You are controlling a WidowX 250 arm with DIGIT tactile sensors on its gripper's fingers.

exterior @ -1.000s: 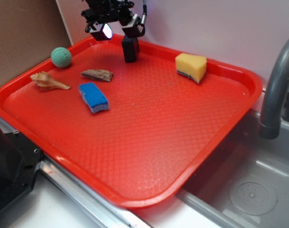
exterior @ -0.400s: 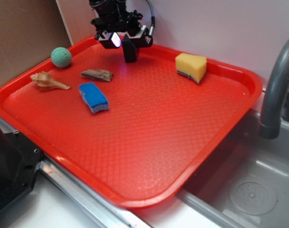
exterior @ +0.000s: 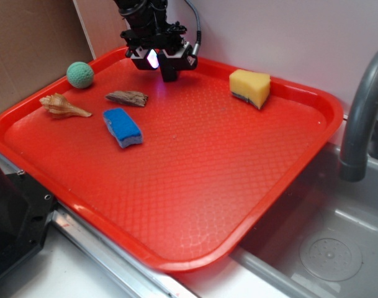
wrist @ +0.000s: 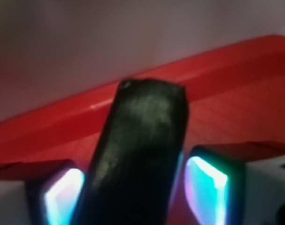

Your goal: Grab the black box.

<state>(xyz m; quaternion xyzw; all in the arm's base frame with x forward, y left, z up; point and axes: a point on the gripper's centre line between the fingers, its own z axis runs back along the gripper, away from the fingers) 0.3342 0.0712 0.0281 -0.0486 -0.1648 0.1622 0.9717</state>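
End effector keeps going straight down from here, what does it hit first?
The black box: it already stands between the end effector's lit pads. Past it, the red tray floor. Whether the pads touch it yet, I cannot tell.

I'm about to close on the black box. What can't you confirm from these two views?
- Exterior: the claw covers most of the black box, so pad contact is hidden.
- Wrist: the box is blurred and its lower end is cut off by the frame edge.
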